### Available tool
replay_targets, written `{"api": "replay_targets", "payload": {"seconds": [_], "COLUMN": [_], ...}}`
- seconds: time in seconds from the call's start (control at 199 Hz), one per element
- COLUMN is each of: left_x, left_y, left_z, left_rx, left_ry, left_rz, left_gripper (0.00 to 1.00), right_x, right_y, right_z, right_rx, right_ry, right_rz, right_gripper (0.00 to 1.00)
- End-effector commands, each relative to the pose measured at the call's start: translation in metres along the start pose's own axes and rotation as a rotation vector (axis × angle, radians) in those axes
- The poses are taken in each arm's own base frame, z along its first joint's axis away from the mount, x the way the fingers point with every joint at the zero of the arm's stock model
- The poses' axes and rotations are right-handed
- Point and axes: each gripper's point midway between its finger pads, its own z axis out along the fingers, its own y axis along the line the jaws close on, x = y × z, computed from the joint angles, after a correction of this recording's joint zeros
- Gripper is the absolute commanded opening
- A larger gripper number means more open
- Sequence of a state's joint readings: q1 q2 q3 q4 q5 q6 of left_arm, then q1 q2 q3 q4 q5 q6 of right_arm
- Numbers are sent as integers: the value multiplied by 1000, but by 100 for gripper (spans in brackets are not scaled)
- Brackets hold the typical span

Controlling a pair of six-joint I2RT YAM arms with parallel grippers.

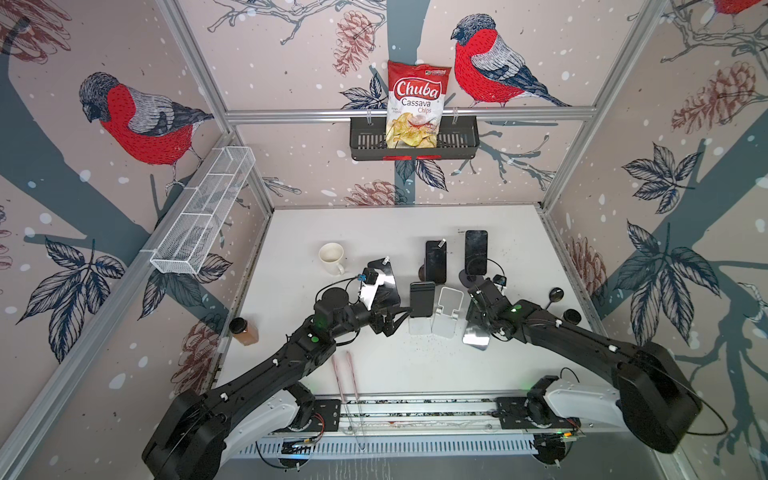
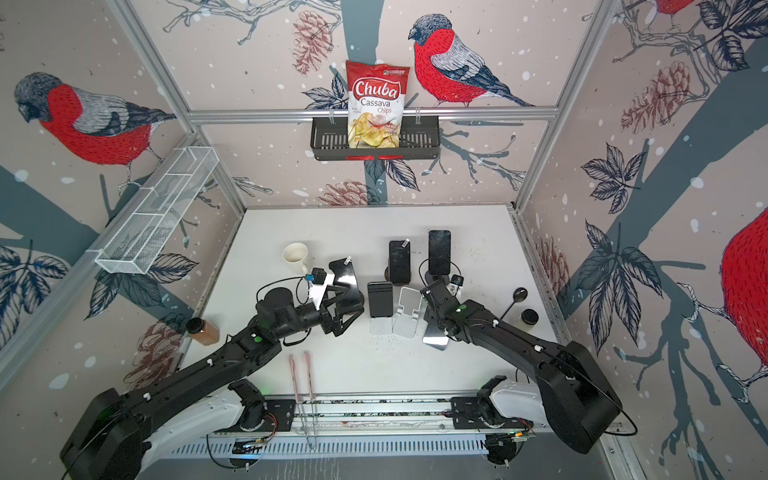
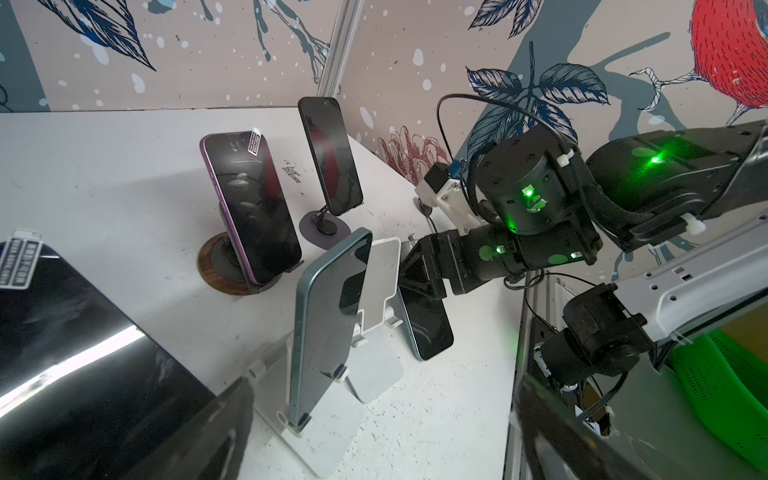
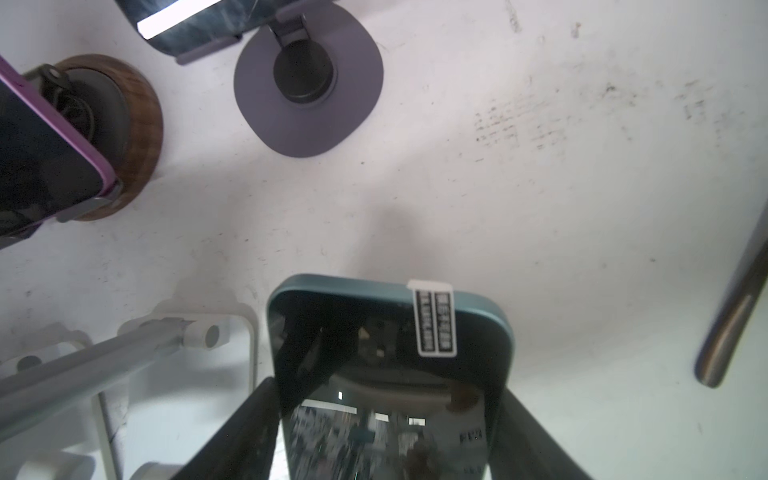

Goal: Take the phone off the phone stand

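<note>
White tabletop [image 1: 374, 232], five phones [image 1: 435, 262]: right pincer [image 4: 386, 388] grips a teal phone [image 4: 374, 324], left pincer [image 3: 384, 395] wide.

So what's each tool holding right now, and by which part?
The right tool clamps the teal phone across its long edges, stickered end sticking out. The left tool is open, holding nothing.

bird-print walls [image 1: 291, 62] (pinecones [image 1: 354, 38] too), white tabletop [image 1: 374, 230]

Between the black jaws, teal-edged phone [image 4: 353, 332] with glossy black glass and white, black-barred sticker [image 4: 434, 322]; beyond the jaws, purple-edged phone [image 4: 37, 166] on wood-grain base [image 4: 143, 124]; scuffed white bench [image 4: 540, 187].
</note>
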State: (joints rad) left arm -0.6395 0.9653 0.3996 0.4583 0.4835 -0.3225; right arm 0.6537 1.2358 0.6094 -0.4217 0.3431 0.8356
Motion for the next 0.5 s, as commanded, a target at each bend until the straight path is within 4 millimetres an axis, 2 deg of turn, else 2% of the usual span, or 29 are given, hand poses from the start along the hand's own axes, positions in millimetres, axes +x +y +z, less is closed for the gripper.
{"api": "replay_targets", "payload": {"seconds": [0.0, 0.497], "left_x": [-9, -7], "left_y": [-7, -9], "left_z": [0, 0], "left_rx": [33, 48], "left_ry": [-36, -33], "left_rz": [40, 45], "left_gripper": [97, 97], "right_x": [1, 5], "right_y": [2, 2], "right_z": [4, 24], "right_rx": [-13, -6], "right_ry": [-2, 21], "right_rz": [-5, -16], "right_gripper": [64, 64]}}
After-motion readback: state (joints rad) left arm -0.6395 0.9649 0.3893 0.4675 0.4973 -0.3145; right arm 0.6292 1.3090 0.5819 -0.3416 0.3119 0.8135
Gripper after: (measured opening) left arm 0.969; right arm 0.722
